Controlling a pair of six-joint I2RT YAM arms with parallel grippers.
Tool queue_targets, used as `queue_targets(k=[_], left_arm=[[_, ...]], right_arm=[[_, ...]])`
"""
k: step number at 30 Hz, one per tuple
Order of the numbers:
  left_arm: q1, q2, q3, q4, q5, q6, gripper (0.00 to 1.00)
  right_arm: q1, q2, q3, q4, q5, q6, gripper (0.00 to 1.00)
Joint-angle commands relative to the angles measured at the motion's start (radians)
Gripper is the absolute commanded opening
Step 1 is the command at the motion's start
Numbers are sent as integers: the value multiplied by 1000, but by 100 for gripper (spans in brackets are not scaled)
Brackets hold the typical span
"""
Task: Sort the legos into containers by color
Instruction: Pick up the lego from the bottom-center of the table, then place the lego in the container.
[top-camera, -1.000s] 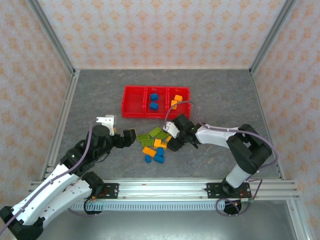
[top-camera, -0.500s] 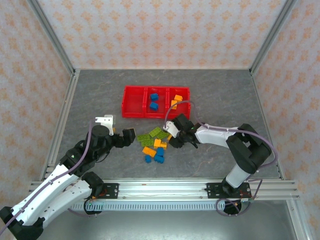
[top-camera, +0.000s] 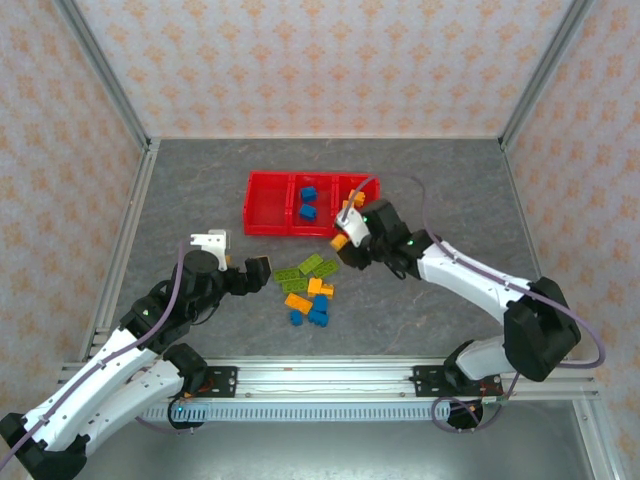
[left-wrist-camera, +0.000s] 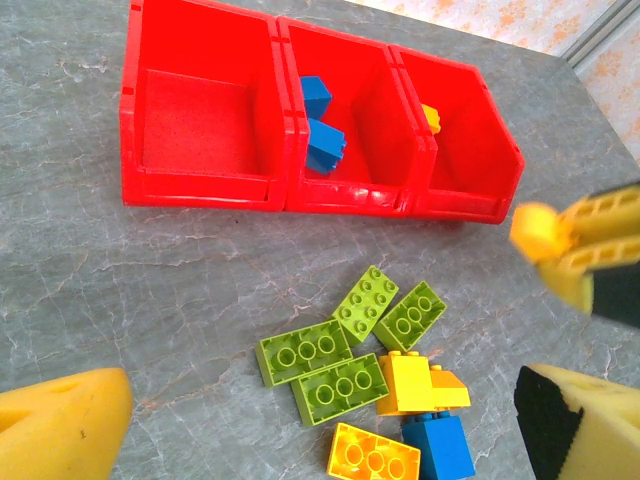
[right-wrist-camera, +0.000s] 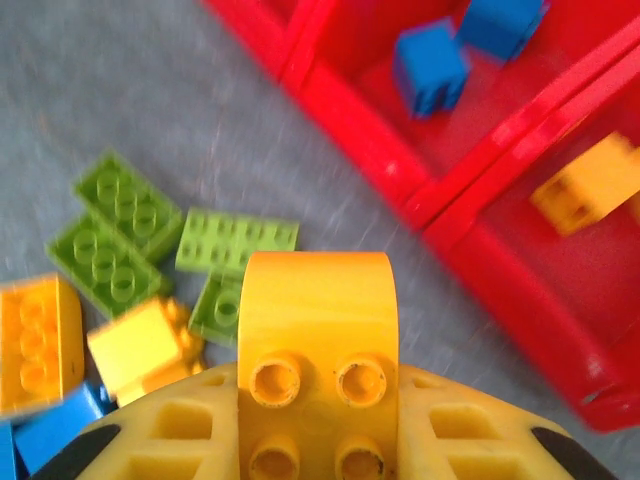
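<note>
Near tray (top-camera: 268, 201), right gripper (top-camera: 344, 239) lifted off pile (top-camera: 310, 285) (yellow lego (right-wrist-camera: 313, 320) clamped)

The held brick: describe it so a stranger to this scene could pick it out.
Find the red tray on the grey table. Just before its right end hangs the right claw. The yellow brick pinched there is lifted; the other bricks lie loose.

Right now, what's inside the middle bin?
Middle bin: two blue bricks by its left side. The divider hides their left edges from the left wrist camera. No other bricks seen inside.
</note>
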Motion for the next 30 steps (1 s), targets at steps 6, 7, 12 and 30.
queue_targets(k=[6,7,12,30], left_arm=[[-5,-28,-15,19,-30,1,99],[-5,-31,-15,21,-31,1,99],[-5,-40,-18,24,-31,3,99],[-6,-39,-26,40,5,17,99]], right_arm=[[-110,145,201,-43,22,135,23],[-124,164,214,-38,33,154,23],[-159,255,281,-51,110,228,23],[-161,468,397,-78,299,383,36]])
